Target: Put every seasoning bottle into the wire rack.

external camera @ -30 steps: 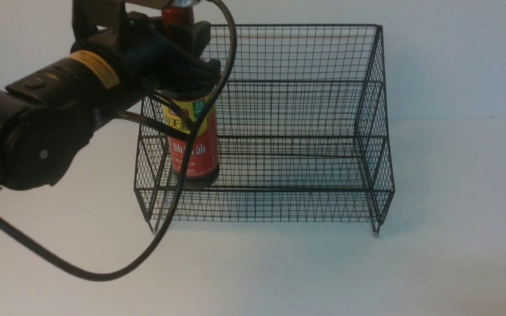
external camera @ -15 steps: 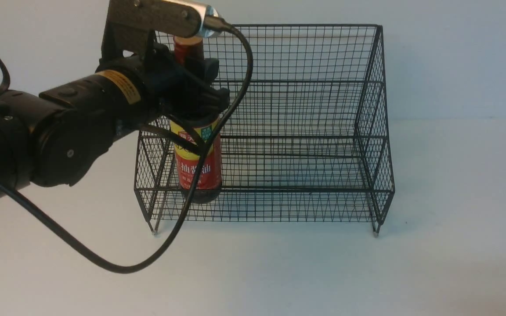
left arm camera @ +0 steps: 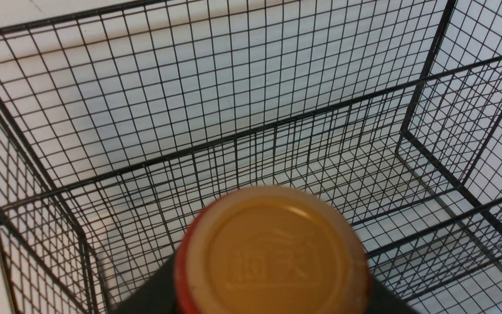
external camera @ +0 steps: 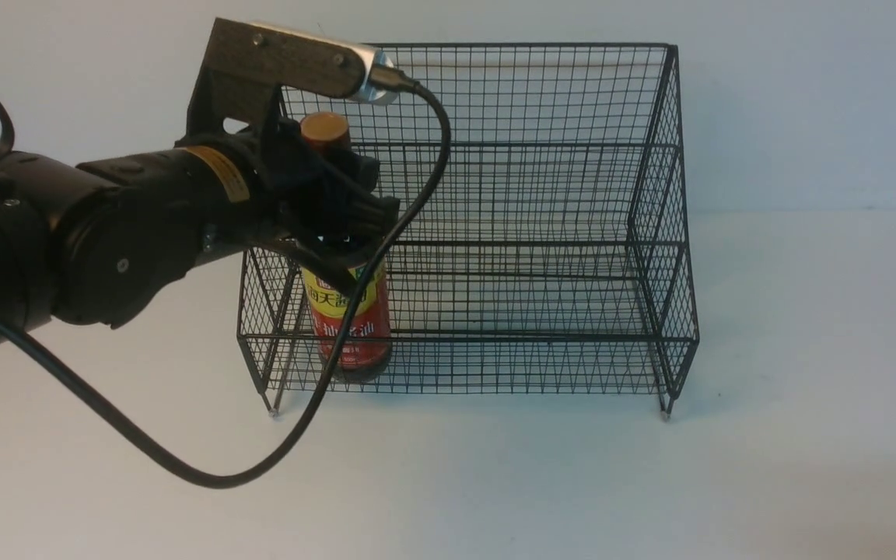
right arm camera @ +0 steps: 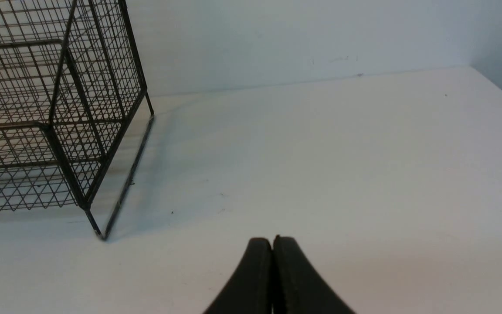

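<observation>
Left gripper point(external camera: 341, 222) clamped on bottle point(external camera: 347, 323), upright in rack point(external camera: 541, 93) lower tier, seemingly seated; release not yet done; right gripper point(right arm camera: 273, 261) pressed together, empty.

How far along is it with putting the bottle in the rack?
Nearly done: the bottle is down in the lower tier of the rack, left end. The left gripper holds it, so letting go remains. The right gripper is shut, empty. No other bottle shows.

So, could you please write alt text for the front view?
The left tool grips a seasoning bottle upright by its neck, inside the left end of the front, lower tier of a black wire rack. The rack stands on a white table.
</observation>
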### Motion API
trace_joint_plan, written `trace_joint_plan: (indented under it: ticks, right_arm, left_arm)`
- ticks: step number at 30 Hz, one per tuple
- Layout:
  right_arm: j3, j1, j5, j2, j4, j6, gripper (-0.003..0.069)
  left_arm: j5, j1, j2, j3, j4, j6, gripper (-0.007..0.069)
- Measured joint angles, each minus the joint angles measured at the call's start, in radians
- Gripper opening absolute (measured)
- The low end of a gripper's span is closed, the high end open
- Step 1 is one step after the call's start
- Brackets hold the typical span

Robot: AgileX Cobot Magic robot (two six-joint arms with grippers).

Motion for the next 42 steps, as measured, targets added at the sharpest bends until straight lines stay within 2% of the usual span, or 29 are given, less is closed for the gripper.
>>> trace_joint_plan:
  ticks: [7,10,12,15,18,28,36,41,42]
  right_arm:
    - [0.000,0.000,0.000,0.000,0.000,0.000,-0.0015]
    - [0.000,0.000,0.000,0.000,0.000,0.000,-0.0015]
    - [0.000,0.000,0.000,0.000,0.000,0.000,-0.0015]
    - [0.000,0.000,0.000,0.000,0.000,0.000,-0.0015]
    - [0.000,0.000,0.000,0.000,0.000,0.000,-0.0015]
    - [0.000,0.000,0.000,0.000,0.000,-0.001,-0.0015]
    - [0.000,0.000,0.000,0.000,0.000,-0.001,-0.0015]
    - [0.000,0.000,0.000,0.000,0.000,-0.001,-0.0015]
    - [0.000,0.000,0.000,0.000,0.000,-0.001,-0.0015]
  left_arm:
    - [0.000,0.000,0.000,0.000,0.001,-0.001,0.0262]
    - [-0.001,0.000,0.000,0.000,0.000,-0.005,0.0286]
    - [-0.025,0.000,0.008,-0.003,-0.001,-0.008,0.0341]
    - [-0.048,0.000,0.029,-0.005,-0.003,-0.008,0.0382]
    - [-0.071,0.000,0.049,-0.005,-0.004,-0.008,0.0398]
    - [-0.059,0.000,0.023,-0.005,-0.004,0.001,0.0398]
    - [0.063,0.011,-0.192,-0.005,-0.003,0.046,0.0404]
    - [0.167,0.012,-0.335,-0.005,-0.001,0.047,0.0349]
    - [0.224,0.012,-0.392,-0.005,0.002,0.048,0.0304]
